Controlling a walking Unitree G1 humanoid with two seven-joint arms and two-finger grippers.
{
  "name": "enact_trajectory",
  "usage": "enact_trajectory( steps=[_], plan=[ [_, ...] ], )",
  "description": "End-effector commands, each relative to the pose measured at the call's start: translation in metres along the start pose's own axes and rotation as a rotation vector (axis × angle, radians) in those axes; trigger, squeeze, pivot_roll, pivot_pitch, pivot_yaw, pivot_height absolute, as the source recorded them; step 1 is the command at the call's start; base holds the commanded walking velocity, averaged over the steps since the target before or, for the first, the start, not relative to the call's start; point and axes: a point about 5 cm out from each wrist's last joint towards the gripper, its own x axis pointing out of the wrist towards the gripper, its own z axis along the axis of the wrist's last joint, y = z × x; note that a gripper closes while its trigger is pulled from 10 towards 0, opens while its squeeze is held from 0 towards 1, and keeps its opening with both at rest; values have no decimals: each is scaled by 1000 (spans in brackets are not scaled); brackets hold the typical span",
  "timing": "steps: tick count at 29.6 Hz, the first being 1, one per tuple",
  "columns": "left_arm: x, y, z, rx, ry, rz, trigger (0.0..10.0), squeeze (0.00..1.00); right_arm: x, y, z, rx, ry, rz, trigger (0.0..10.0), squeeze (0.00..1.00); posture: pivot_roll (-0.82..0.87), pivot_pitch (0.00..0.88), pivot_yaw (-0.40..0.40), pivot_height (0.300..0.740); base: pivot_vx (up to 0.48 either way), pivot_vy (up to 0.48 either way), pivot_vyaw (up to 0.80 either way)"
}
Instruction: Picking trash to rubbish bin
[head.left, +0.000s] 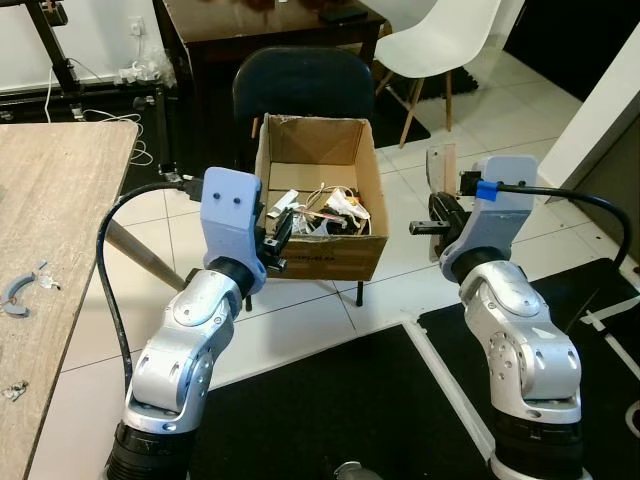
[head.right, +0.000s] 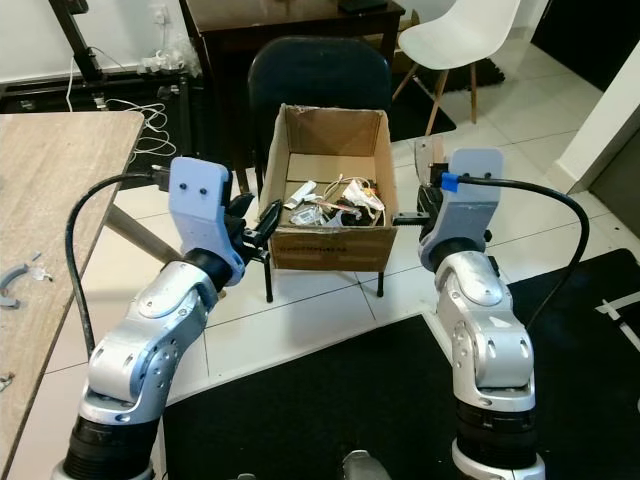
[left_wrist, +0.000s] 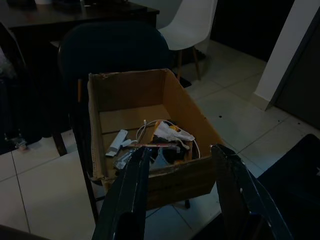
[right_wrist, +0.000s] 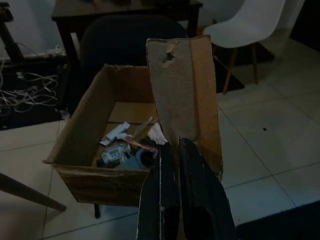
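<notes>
An open cardboard box (head.left: 325, 256) stands on the seat of a dark chair (head.left: 300, 80) straight ahead. Inside it lies mixed trash (head.left: 325, 210) of wrappers, wires and small packs. My left gripper (head.left: 278, 235) hovers at the box's front left corner, open and holding nothing; in the left wrist view its fingers (left_wrist: 131, 190) frame the box front. My right gripper (head.left: 430, 222) is just right of the box, shut on a flat piece of cardboard (right_wrist: 182, 90) that stands upright above the fingers, also seen as a thin strip (head.left: 441, 170).
A wooden table (head.left: 60, 200) runs along my left with small scraps (head.left: 18, 292) on it. A white chair (head.left: 440, 40) and a dark desk (head.left: 270, 25) stand behind the box. A black mat (head.left: 340, 400) covers the tiled floor below me.
</notes>
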Motion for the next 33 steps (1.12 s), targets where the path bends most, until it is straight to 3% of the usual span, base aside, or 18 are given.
enact_trajectory(
  steps=[1, 8, 33],
  plan=[
    [0, -5, -4, -11, 23, -21, 10000, 0, -3, -5, -6, 17, 26, -24, 10000, 0, 7, 197, 2, 740, 0, 0, 0],
    [0, -10, 0, -32, -3, -54, 10000, 0, -3, -7, -8, 24, 35, -36, 10000, 0, 3, 207, 9, 740, 82, 0, 0],
    [-1, -7, -11, 25, 44, -25, 10000, 0, -1, -23, -18, -48, 62, -42, 10000, 0, 3, 207, 12, 740, 381, 0, 0]
  ],
)
